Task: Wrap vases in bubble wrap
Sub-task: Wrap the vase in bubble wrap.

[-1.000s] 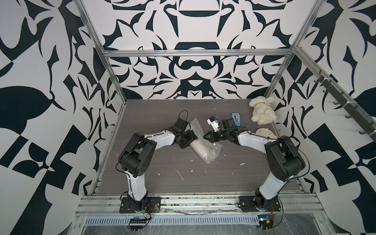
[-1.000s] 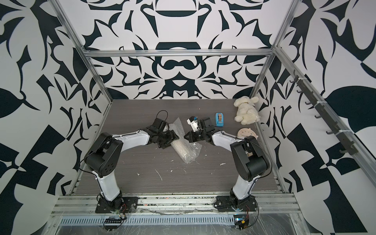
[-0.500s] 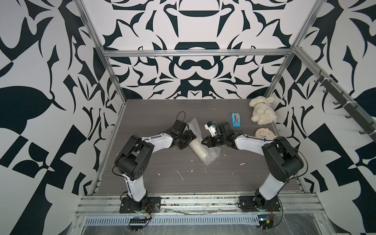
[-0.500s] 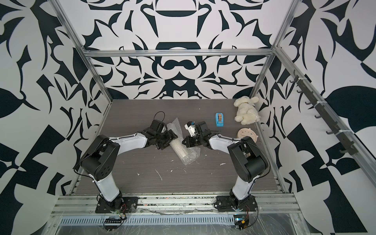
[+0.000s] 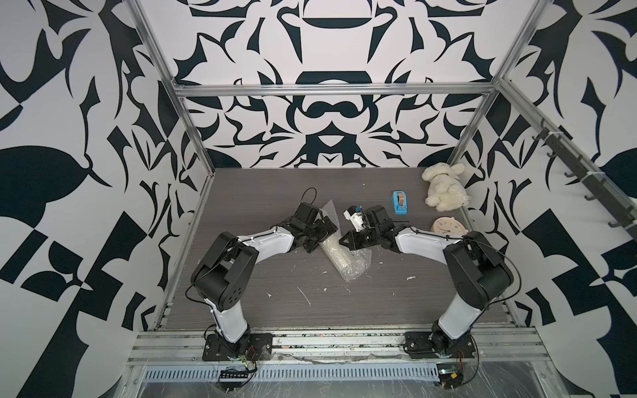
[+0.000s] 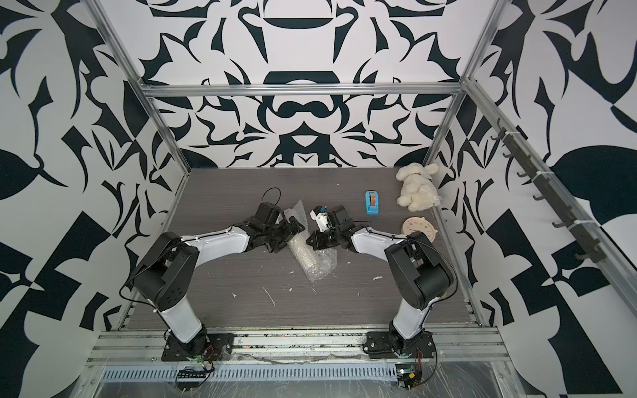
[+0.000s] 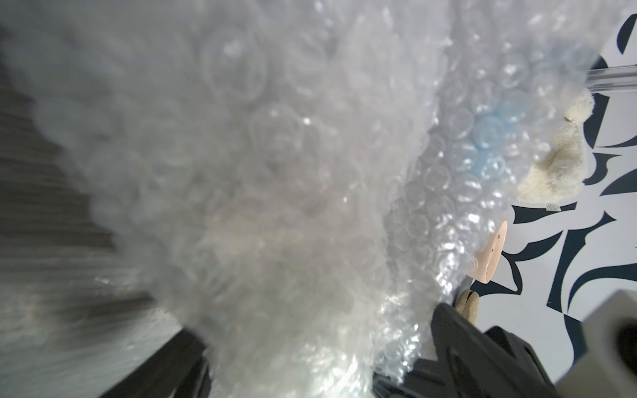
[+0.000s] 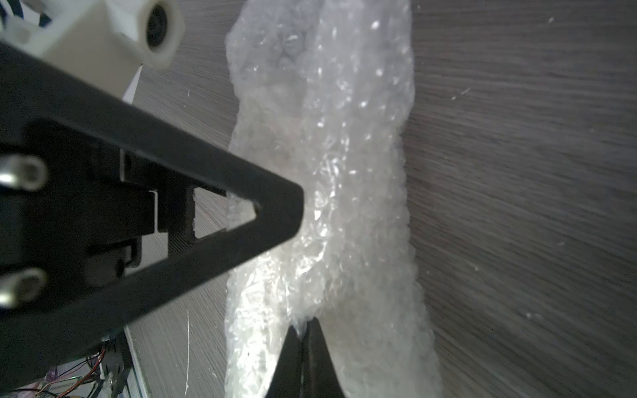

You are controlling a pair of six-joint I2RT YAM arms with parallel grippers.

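The bubble wrap lies rolled in a slanted bundle at the middle of the table, the vase only a pale cream blur inside it. The left gripper stands wide open astride the bundle's far end, while the right gripper is closed, its tips pinching a fold of the film

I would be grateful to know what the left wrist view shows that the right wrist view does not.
Only the left wrist view shows the plush toy and the pink clock, edge-on, past the bubble wrap against the patterned wall. Only the right wrist view shows the right gripper shut, its tips pinching a fold of the wrap. Both show the wrap bundled up close and the grey table.
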